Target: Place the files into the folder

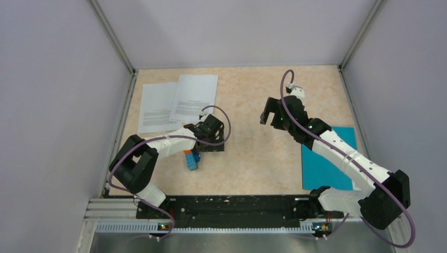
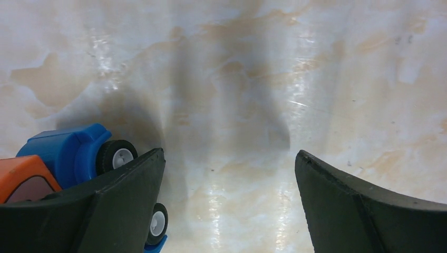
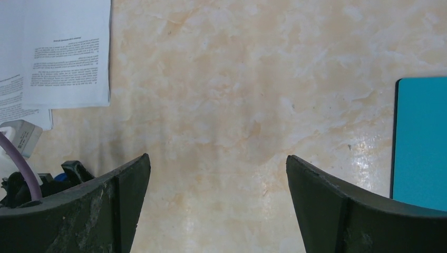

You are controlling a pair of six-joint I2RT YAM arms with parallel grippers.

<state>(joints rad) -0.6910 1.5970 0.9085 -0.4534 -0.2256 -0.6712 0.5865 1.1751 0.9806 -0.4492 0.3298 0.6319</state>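
Observation:
The files, white printed sheets that overlap, lie flat at the far left of the table; they also show in the right wrist view. The folder, teal-blue and closed, lies flat at the right under my right arm; its edge shows in the right wrist view. My left gripper is open and empty, low over bare table just right of the files. My right gripper is open and empty above the table's middle, left of the folder.
A small orange-and-blue toy car sits by my left gripper, close against the left finger in the left wrist view. Grey walls enclose the table on three sides. A black rail runs along the near edge.

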